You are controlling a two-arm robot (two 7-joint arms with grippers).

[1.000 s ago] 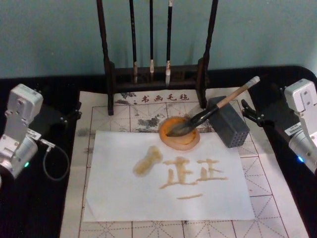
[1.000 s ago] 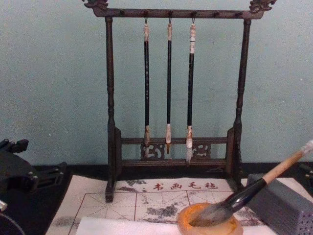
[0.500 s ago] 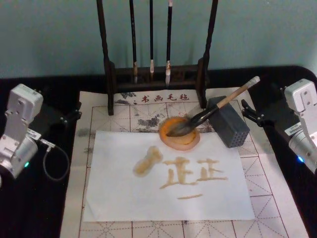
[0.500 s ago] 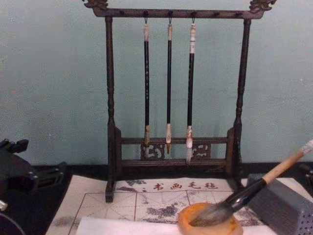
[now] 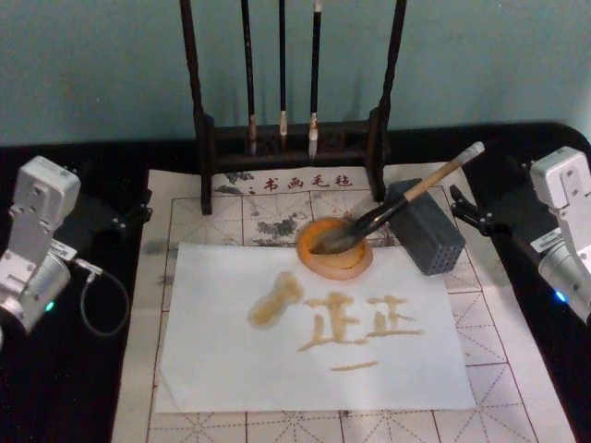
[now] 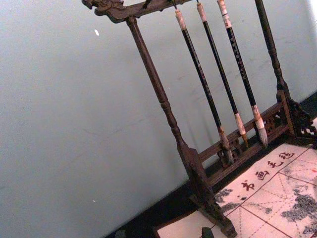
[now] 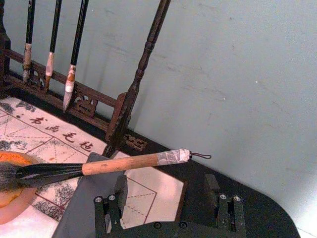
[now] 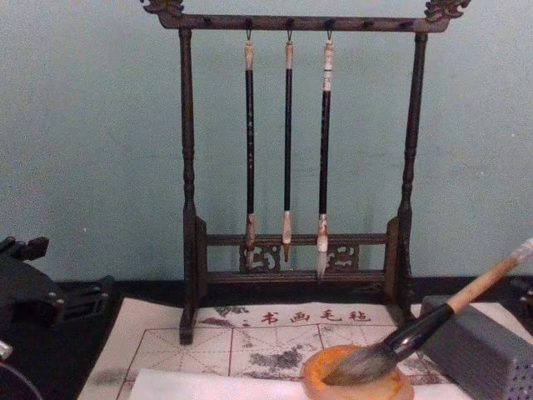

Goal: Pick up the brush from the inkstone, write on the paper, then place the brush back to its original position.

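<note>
We see the brush [image 5: 406,197] lying free, its bristles down in the orange dish [image 5: 338,269] and its pale handle leaning up across the top of the grey block [image 5: 432,238] just beside the dish on the right. The dish sits at the far edge of the white paper [image 5: 231,369], which bears orange strokes. The right gripper [image 7: 166,184] hovers just above the black table near the handle's end, its fingers spread wide and holding nothing. The left gripper [image 5: 138,208] sits well apart at the mat's left edge, also spread and empty. Behind stands the rack [image 5: 205,138].
</note>
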